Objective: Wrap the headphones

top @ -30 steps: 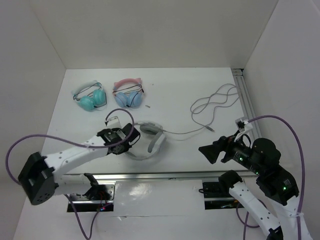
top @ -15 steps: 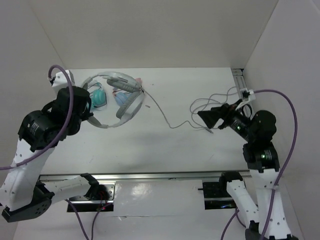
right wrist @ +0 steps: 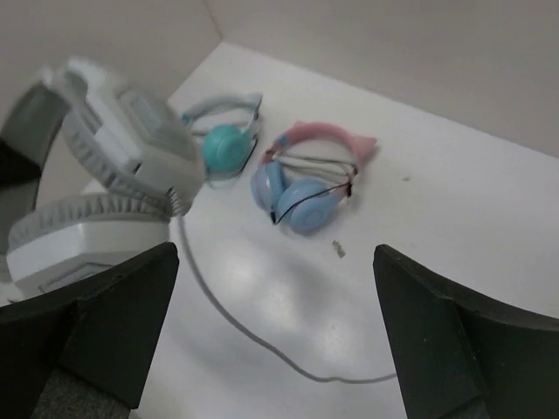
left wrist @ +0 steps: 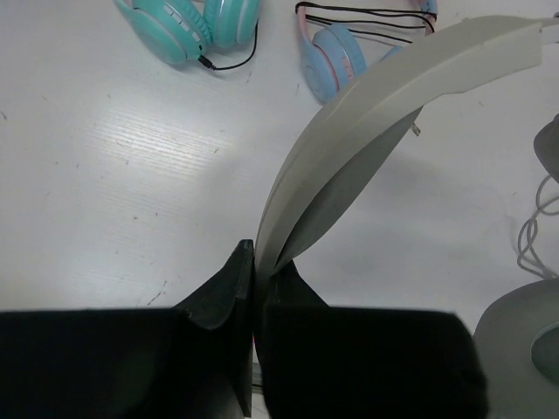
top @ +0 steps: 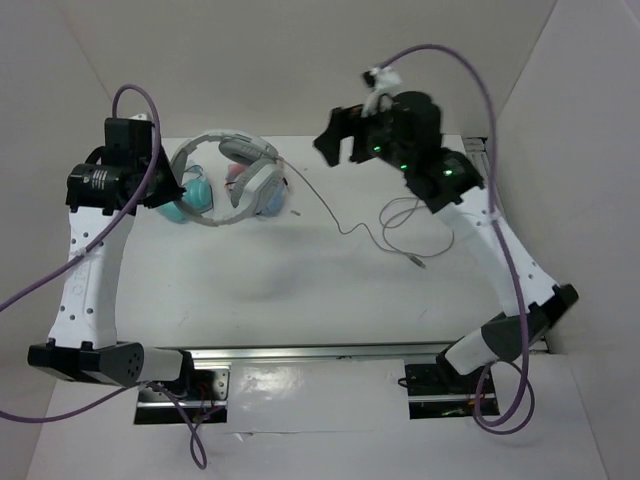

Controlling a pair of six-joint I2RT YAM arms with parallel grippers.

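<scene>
The left gripper point(left wrist: 255, 271) is clenched on the wide headband of the white-and-grey headphones point(top: 235, 172) and holds them up above the table point(top: 250, 290), with the earcups out beyond its fingertips. Their thin grey cable point(top: 330, 212) hangs from the earcups and runs below the right gripper point(top: 335, 140). That gripper hovers with its jaws spread wide, grasping nothing, and the earcups are ahead of it to its left. Farther ahead, on the table, lie the teal headphones point(right wrist: 223, 144) and the pink-and-blue cat-ear headphones point(right wrist: 306, 188).
</scene>
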